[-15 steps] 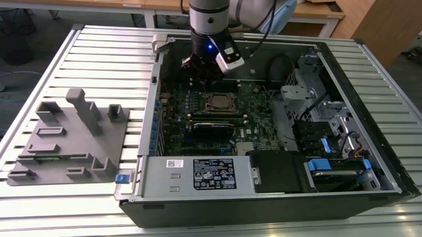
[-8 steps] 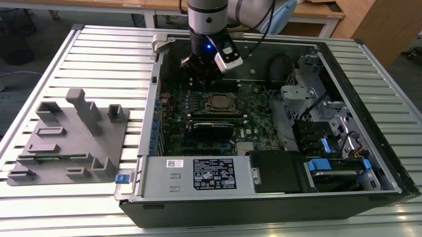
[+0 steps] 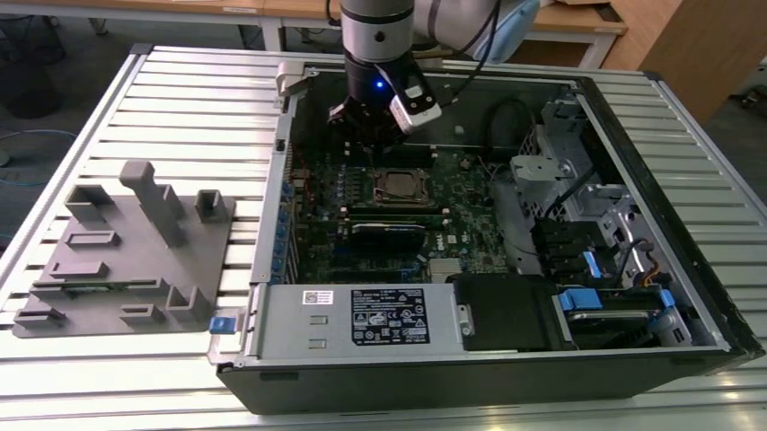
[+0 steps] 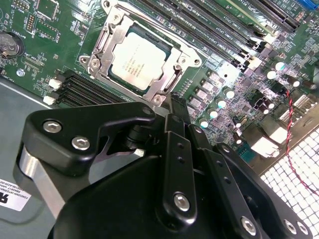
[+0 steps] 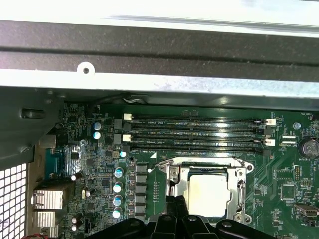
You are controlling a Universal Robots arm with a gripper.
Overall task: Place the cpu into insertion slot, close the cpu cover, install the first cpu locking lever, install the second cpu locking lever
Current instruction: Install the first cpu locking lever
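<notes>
Inside the open computer case (image 3: 671, 224), the gripper (image 3: 365, 135) hangs close by the motherboard's socket (image 3: 401, 189), its pincer drawn together on nothing. The exterior view takes in the whole tower (a grey parts tray (image 3: 120, 251) sits outside it, at the exterior view's left). Both wrist views show the chip (image 4: 139, 62) seated flat in the socket, the metal cover (image 4: 99, 47) lying over its edges.
</notes>
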